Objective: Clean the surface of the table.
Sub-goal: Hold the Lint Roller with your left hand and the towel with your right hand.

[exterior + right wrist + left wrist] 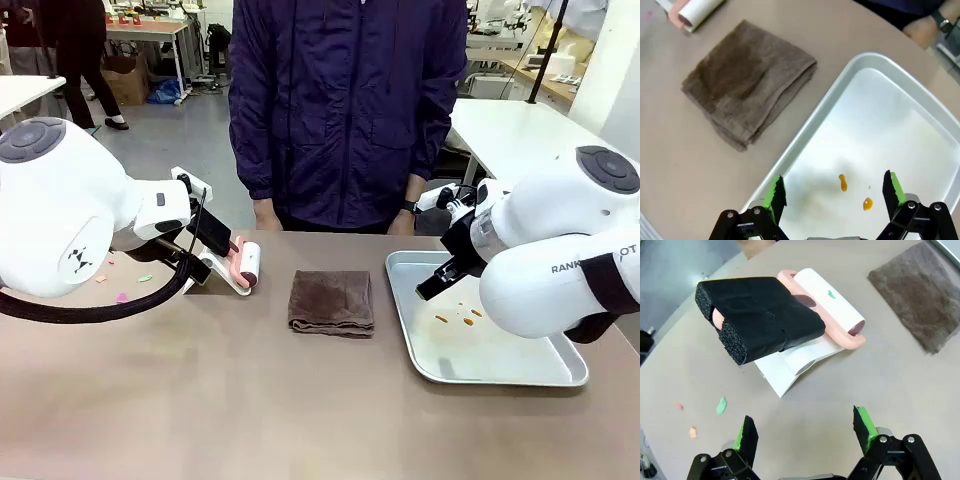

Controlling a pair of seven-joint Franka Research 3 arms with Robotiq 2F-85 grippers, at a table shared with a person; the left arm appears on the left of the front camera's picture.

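The taupe-brown table [250, 400] carries a lint roller [247, 262] with a white roll, pink frame and black foam-wrapped handle, resting on a white stand. Small coloured scraps [122, 297] lie left of it. In the left wrist view my left gripper [805, 429] hovers open just short of the lint roller [825, 300], with the foam handle [757, 317] ahead and the scraps [721, 405] to one side. A folded brown cloth [332, 302] lies mid-table. My right gripper [834, 190] hangs open over the silver tray [920, 100], above orange spots [842, 182].
The tray [500, 372] sits at the table's right, holding a few orange specks [441, 319]. A person in a dark jacket [345, 110] stands at the far edge, hands near the tabletop. The brown cloth [747, 82] lies beside the tray's rim. Bare tabletop runs along the near side.
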